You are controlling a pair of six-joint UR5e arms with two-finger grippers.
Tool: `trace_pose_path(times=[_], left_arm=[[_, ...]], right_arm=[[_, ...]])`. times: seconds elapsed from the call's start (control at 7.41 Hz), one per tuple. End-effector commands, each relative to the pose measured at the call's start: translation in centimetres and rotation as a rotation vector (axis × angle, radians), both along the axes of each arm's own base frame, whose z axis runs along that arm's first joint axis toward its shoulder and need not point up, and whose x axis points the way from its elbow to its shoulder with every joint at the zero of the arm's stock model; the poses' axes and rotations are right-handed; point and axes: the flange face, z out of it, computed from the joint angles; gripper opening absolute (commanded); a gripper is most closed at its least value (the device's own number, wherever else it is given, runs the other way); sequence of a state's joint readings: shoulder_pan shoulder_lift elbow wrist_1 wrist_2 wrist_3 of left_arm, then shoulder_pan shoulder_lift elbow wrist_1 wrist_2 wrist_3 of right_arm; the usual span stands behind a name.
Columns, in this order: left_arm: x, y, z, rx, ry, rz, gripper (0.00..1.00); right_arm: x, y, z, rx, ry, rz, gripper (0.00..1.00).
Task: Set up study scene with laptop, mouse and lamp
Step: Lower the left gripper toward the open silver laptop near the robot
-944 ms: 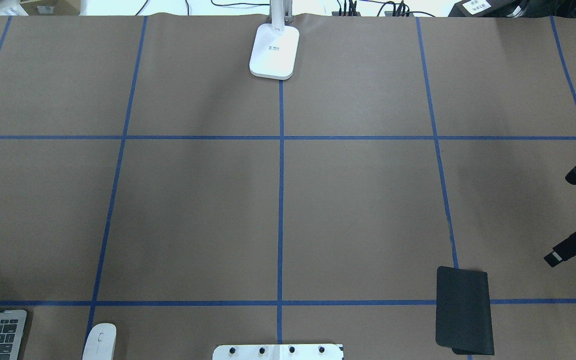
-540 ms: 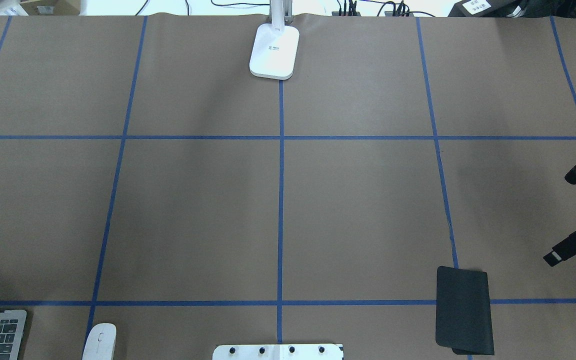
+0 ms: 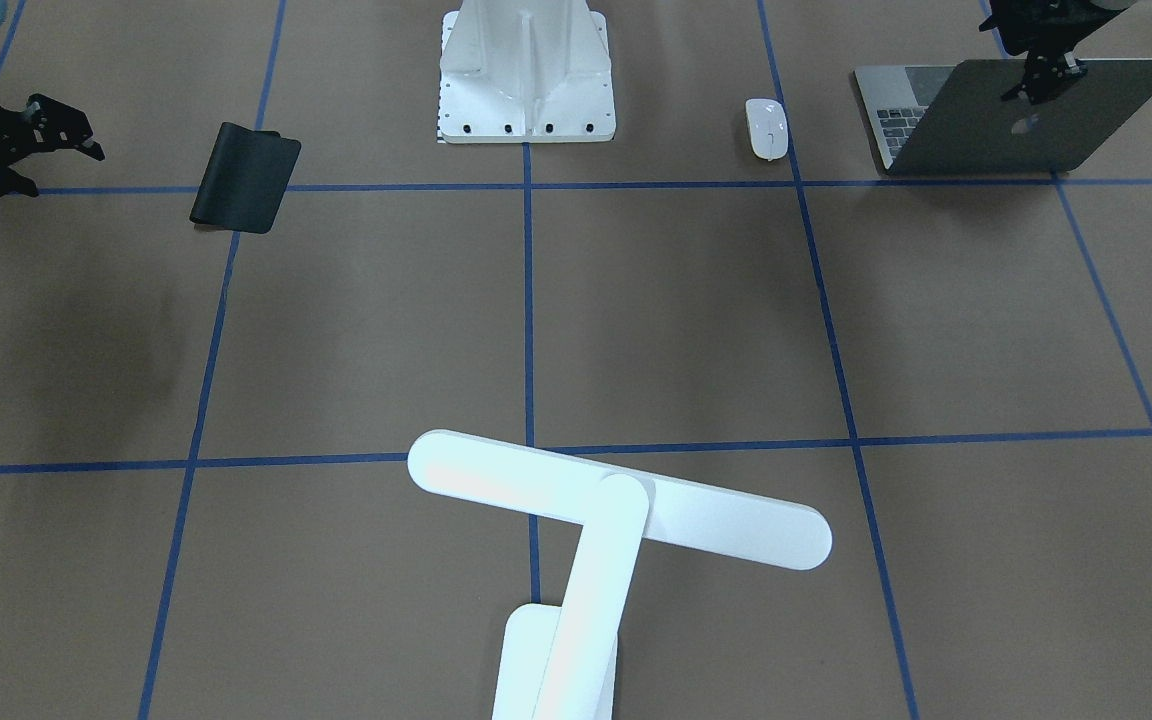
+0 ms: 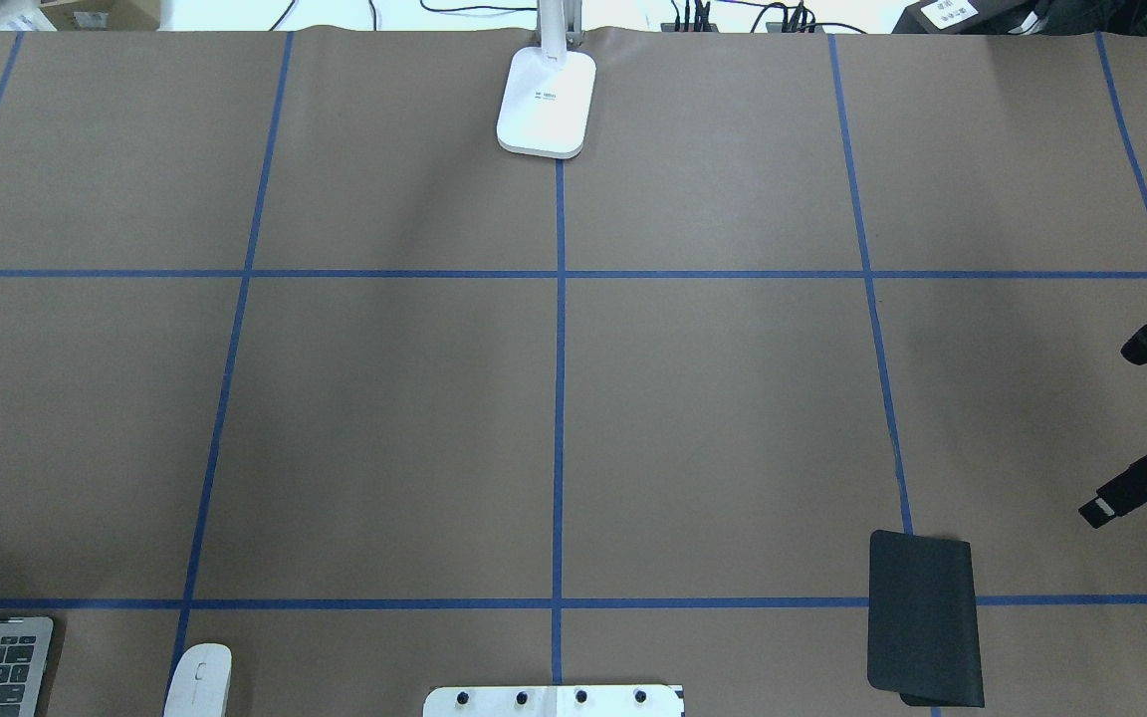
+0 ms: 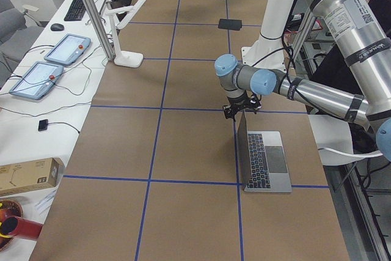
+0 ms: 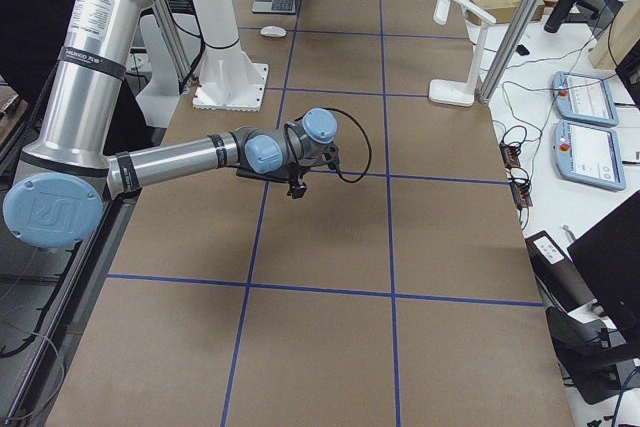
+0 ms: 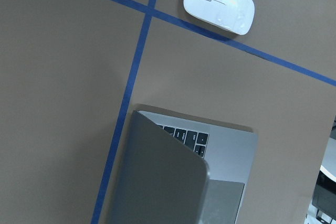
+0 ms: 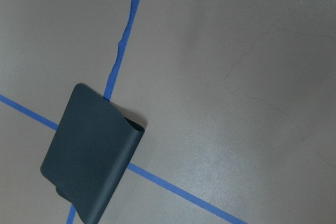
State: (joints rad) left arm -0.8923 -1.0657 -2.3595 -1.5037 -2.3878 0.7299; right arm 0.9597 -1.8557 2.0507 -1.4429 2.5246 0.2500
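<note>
Laptop [image 3: 1016,140] half open at the robot-side edge of the table [image 3: 356,320] in the front view, left gripper [image 3: 1036,85] right at the lid's top rim. Not clamped there. Mouse [image 3: 767,128] just beside, toward the pedestal [image 3: 526,70]. Lamp [image 3: 616,510] at the opposite edge, a broad stretch of table between. Right gripper [image 3: 61,170] with jaws spread, near the pad [image 3: 245,177] but apart.

From overhead: only a laptop corner at the near left edge, mouse beside, lamp base far centre, spread right fingers [image 4: 1126,493] at the right edge.

From the left side: gripper atop the lid.

Left wrist: lid, keys, mouse beyond a tape [image 7: 131,72] line.

Right wrist: pad, one edge curled, over crossing tape.
</note>
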Motion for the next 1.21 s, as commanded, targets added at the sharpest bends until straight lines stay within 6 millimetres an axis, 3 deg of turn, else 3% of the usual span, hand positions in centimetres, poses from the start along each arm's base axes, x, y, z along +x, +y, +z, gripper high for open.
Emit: trace_pose_path(times=[0.0, 0.13, 1.08], left_arm=[[0.37, -0.19, 0.44, 0.001, 0.000, 0.011, 0.94], [0.68, -0.59, 1.07, -0.004, -0.006, 0.011, 0.93], [0.76, -1.03, 0.60, 0.023, 0.008, 0.004, 0.72]], right_arm=[[-0.11, -0.20, 0.02, 0.001, 0.001, 0.001, 1.00], [-0.13, -0.24, -0.12, 0.004, -0.001, 0.001, 1.00], [-0.13, -0.24, -0.12, 0.004, -0.001, 0.001, 1.00]])
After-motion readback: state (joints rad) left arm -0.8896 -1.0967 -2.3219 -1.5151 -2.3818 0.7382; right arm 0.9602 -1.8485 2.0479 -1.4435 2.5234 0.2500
